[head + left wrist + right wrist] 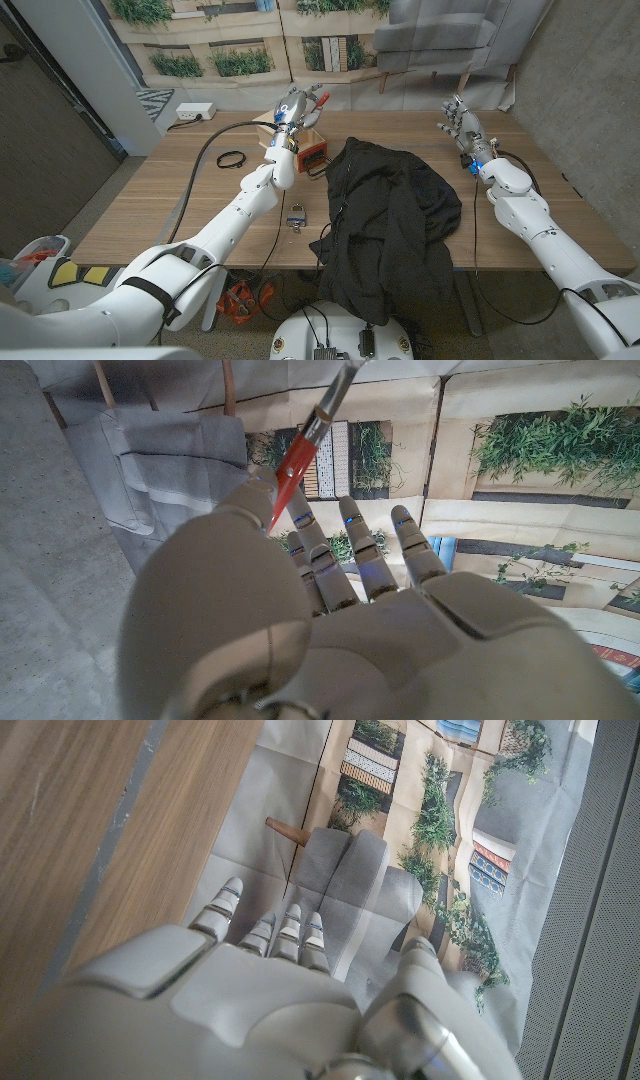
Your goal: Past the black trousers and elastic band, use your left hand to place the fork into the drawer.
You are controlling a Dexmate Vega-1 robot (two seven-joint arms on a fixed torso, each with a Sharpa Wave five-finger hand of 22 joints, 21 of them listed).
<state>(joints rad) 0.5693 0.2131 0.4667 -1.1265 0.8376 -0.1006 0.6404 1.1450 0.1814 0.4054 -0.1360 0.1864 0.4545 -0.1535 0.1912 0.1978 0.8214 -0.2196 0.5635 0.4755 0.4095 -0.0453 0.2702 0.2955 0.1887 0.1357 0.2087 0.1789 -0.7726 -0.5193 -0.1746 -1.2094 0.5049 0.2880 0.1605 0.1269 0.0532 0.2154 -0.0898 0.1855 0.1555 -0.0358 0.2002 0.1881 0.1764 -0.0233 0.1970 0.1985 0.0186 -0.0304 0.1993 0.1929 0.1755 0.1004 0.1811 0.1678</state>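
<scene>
My left hand [288, 112] is raised above the far middle of the table and pinches a red-handled fork [319, 98], which sticks out to the right of the fingers. In the left wrist view the fork [297, 458] rises from between the thumb and fingers of that hand [330, 630], red handle low and metal part high. Just below the hand stands a small wooden drawer box [311, 150] with an orange front. The black trousers [390, 215] lie heaped in the middle, hanging over the near edge. A black elastic band [232, 158] lies left of the drawer. My right hand [461, 124] stands open at the far right, also seen as [270, 1000].
A small padlock-like object [297, 216] lies on the wooden table [150, 210] near the trousers' left edge. A black cable [205, 160] runs across the table along my left arm. A white box sits on the table's far left corner.
</scene>
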